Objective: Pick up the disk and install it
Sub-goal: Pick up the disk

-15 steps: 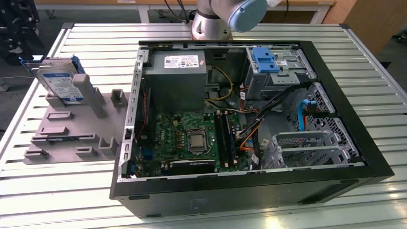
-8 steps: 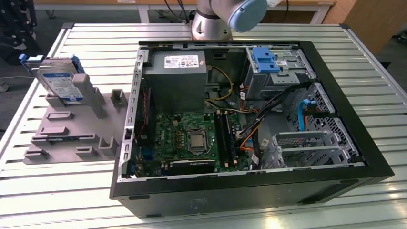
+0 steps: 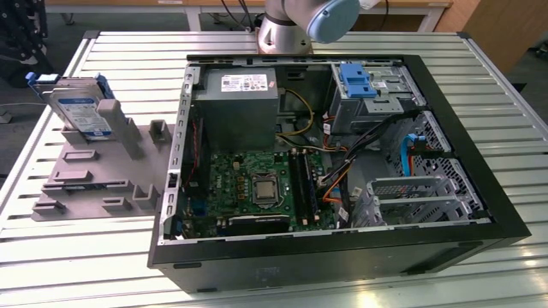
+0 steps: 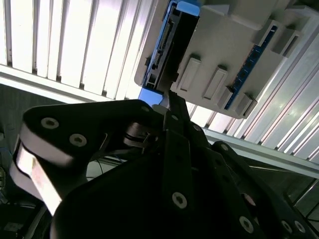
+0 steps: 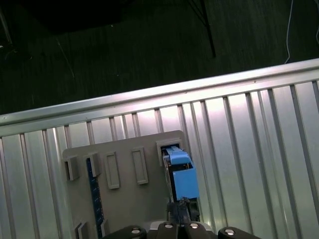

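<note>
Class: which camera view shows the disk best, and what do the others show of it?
The exterior view: the disk stands in the grey holder, label visible. The second wrist view shows its connector edge; the first wrist view, its blue carrier's end.

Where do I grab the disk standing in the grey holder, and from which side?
Probably take the disk by its free upper end, pinching across its two flat faces, coming down from above. It stands on edge, its lower end seated in the grey holder, with a post close beside it.
</note>
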